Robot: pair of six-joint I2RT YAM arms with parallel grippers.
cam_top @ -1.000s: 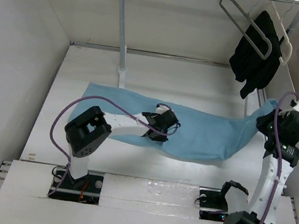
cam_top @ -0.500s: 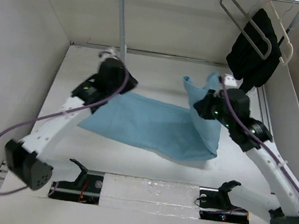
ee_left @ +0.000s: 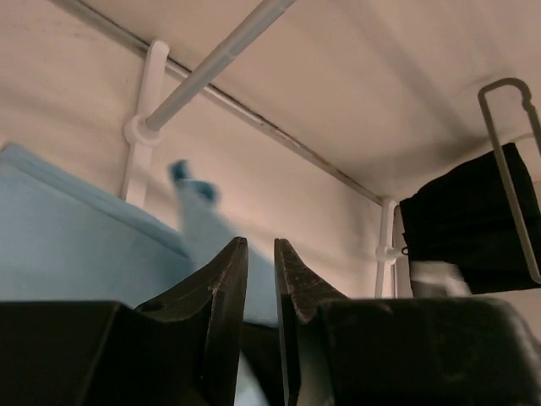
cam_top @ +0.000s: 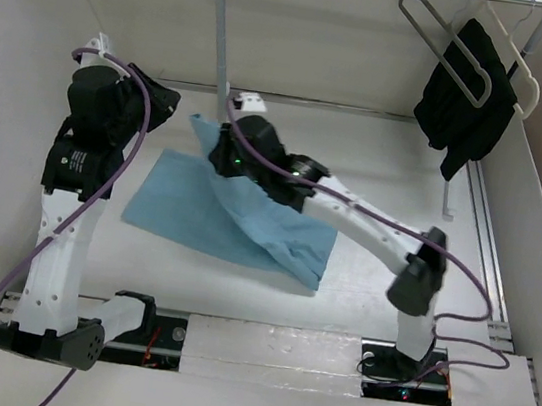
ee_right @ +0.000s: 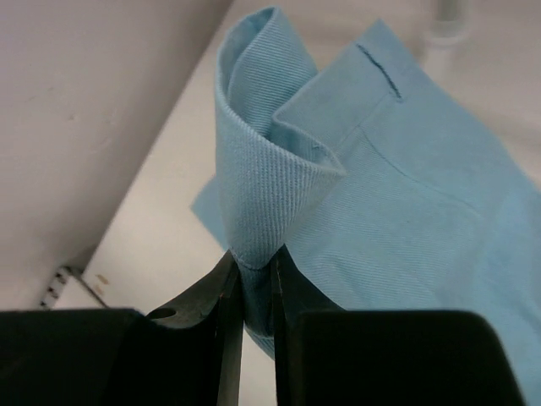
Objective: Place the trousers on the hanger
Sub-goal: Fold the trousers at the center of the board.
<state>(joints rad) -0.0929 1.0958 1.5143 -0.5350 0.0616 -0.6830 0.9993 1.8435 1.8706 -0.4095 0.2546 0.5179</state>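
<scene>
The light blue trousers (cam_top: 233,218) lie folded over on the table left of centre. My right gripper (cam_top: 224,152) reaches across to the far left and is shut on a folded edge of the trousers (ee_right: 262,186), held well above the table; the cloth sits pinched between the fingertips (ee_right: 254,258). My left gripper (cam_top: 160,103) is raised at the back left, jaws nearly together with nothing between them (ee_left: 260,245). The thin grey hanger (cam_top: 444,48) hangs on the top rail at the back right; it also shows in the left wrist view (ee_left: 507,152).
A black garment (cam_top: 467,89) hangs on a cream-white hanger (cam_top: 519,76) beside the grey one. A vertical rack pole (cam_top: 221,55) stands just behind the trousers. White walls enclose the table on the left, back and right.
My right gripper has carried the trousers' end from the far right across to the left, folding the cloth over. My left arm has lifted off the trousers and risen to the back left.
</scene>
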